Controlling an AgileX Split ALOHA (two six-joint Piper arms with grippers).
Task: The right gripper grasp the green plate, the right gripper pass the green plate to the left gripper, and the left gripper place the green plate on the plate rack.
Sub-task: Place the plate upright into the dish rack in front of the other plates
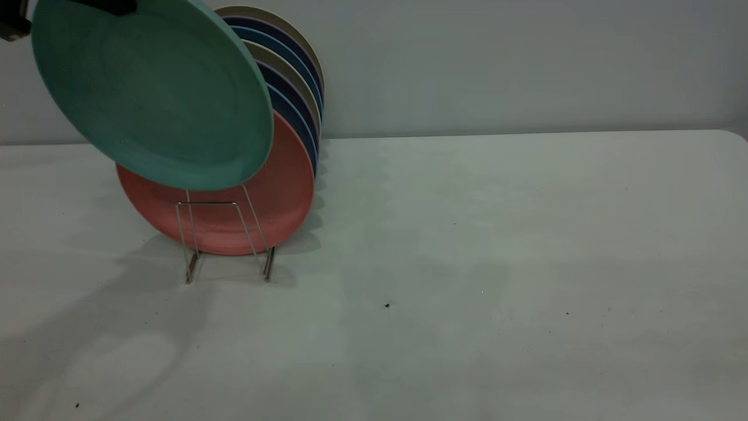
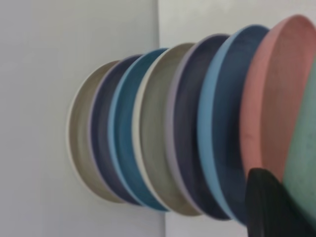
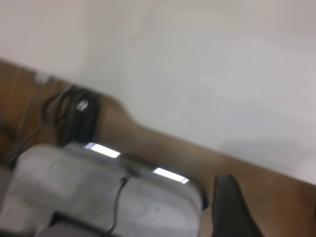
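Above the plate rack [image 1: 225, 234], the left gripper [image 2: 276, 207] grips the green plate [image 1: 152, 88] by its rim; handover looks done, only slotting remains. Right gripper's grip: cannot tell.

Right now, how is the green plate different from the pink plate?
The green plate hangs tilted in the air, held at its top edge by the left gripper; the pink plate stands in the plate rack. The green plate is nearer the camera and covers part of the pink plate. Both are round and look the same size.
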